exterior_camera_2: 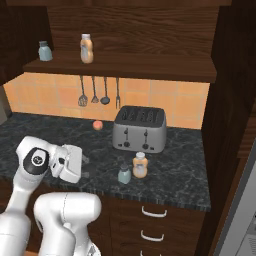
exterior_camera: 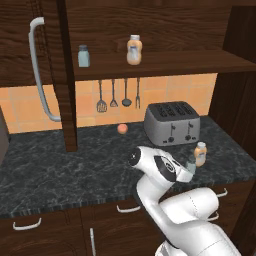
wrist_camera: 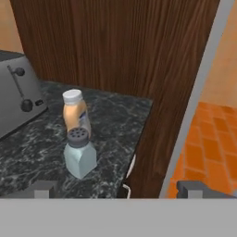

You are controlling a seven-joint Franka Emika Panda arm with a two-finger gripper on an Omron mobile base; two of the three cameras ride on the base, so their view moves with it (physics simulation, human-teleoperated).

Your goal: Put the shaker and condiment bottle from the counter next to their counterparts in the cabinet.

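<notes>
On the black counter (exterior_camera: 60, 170), in front of the toaster, the pale blue-grey shaker (exterior_camera_2: 124, 174) stands upright with the orange-tan condiment bottle (exterior_camera_2: 140, 165) just behind it to the right. In the hand view the shaker (wrist_camera: 79, 155) and bottle (wrist_camera: 75, 113) stand a short way ahead, left of centre. My gripper (wrist_camera: 119, 189) is open, fingers wide apart with nothing between them, level with the counter and short of the shaker. The counterparts, a shaker (exterior_camera: 83, 56) and a bottle (exterior_camera: 134, 50), stand apart on the shelf of the open cabinet (exterior_camera: 165, 62).
A silver toaster (exterior_camera: 172, 122) sits at the back of the counter, with a small orange ball (exterior_camera: 122, 128) to its left. Utensils (exterior_camera: 113, 95) hang under the shelf. The cabinet door with its curved grey handle (exterior_camera: 40, 75) stands open at left. A dark wooden panel (wrist_camera: 139, 55) bounds the counter's right end.
</notes>
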